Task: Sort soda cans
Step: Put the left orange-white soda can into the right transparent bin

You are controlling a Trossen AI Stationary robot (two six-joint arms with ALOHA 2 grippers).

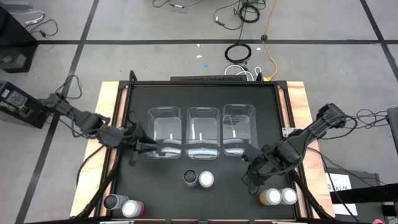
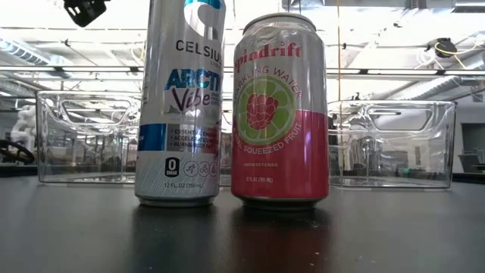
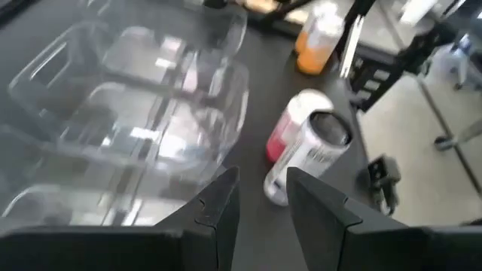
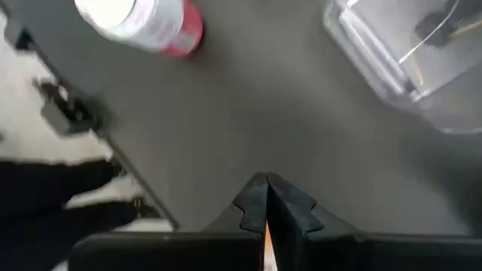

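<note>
On the black counter (image 1: pixel 205 199) we see, at the near left corner, a dark grey can (image 1: pixel 114 201) touching a pink-magenta can (image 1: pixel 132 208). Just above them, the left claw (image 1: pixel 151 147) hangs at the front edge of the left clear bin (image 1: pixel 165 132), its fingers (image 3: pixel 218 211) released, with a gap between them and nothing held.

In the middle, the centre bin (image 1: pixel 203 132) stands beside the left one, and in front of it a silver Celsius can (image 2: pixel 182 102) stands upright touching a pink Spindrift can (image 2: pixel 279 110); from above they show as a dark top and a white top side by side.

Further right stands the right bin (image 1: pixel 239 129). The right claw (image 1: pixel 247 177) hovers over bare counter below it, fingers (image 4: pixel 290 205) clenched together on nothing. At the near right corner, an orange can (image 1: pixel 270 197) touches another can (image 1: pixel 288 196), whose colour we cannot tell.
</note>
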